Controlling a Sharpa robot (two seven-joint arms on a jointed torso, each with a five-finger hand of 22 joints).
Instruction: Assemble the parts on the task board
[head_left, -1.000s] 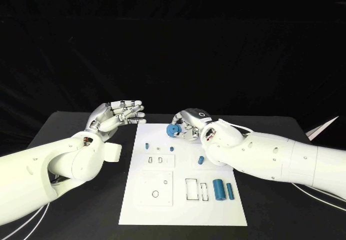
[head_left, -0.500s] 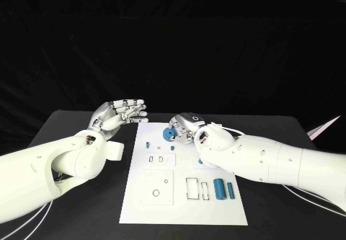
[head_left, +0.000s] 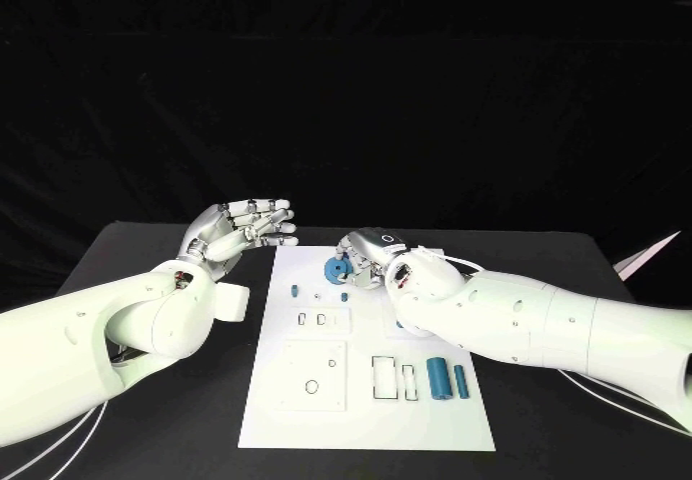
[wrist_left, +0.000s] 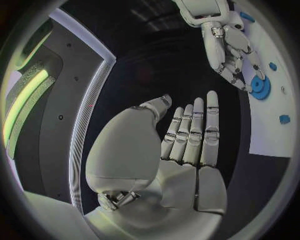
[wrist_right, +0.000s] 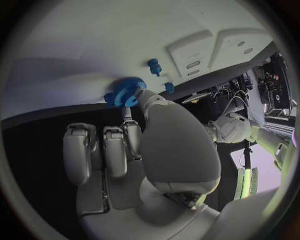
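Right hand grasping gear at board's far end, left hand released.
Head view: I see my right silver hand (head_left: 378, 257) pinching the round blue toothed gear (head_left: 336, 268) over the flat white task board (head_left: 368, 420); left silver hand (head_left: 238, 230) raised beside it, fingers apart, holding nothing. Left wrist view: palm bare. Right wrist view: fingertips (wrist_right: 145, 96) touch the gear against the board.

You are looking at a black surface (head_left: 159, 250) sitting against a black backdrop (head_left: 346, 100), with a green light strip (wrist_left: 22, 102) glowing on a grey panel.
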